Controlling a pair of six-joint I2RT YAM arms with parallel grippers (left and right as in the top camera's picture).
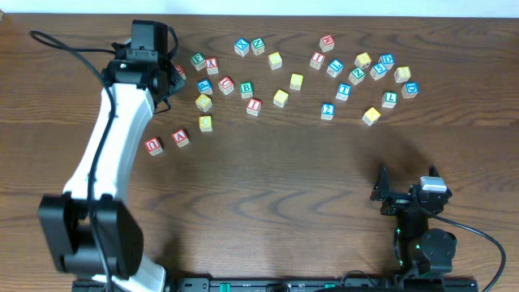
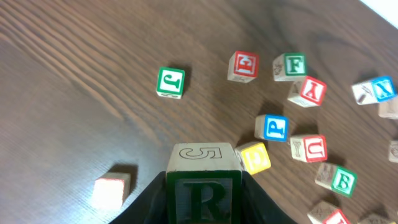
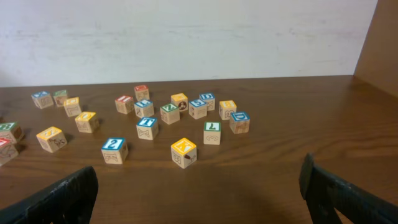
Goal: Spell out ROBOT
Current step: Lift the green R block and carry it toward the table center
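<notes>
My left gripper (image 2: 203, 200) is shut on the green-lettered R cube (image 2: 202, 158) and holds it well above the table. In the overhead view the left gripper (image 1: 166, 81) is at the far left of the cube cluster, and its wrist hides the R cube. The green B cube (image 1: 246, 88) (image 2: 342, 180) lies right of it. A blue T cube (image 1: 345, 91) (image 3: 147, 127) sits in the right-hand group. Plain yellow cubes (image 1: 280, 98) are scattered between them. My right gripper (image 1: 405, 185) (image 3: 199, 193) rests open at the near right, with nothing between its fingers.
Many other letter cubes lie along the far half of the table. Among them are a red U (image 1: 154, 145) and a red A (image 1: 181, 138) at the left. Green J (image 2: 170, 82), red E (image 2: 244, 66) and a yellow cube (image 2: 255, 157) lie close to the left gripper. A yellow cube (image 3: 184, 151) is the nearest to the right gripper.
</notes>
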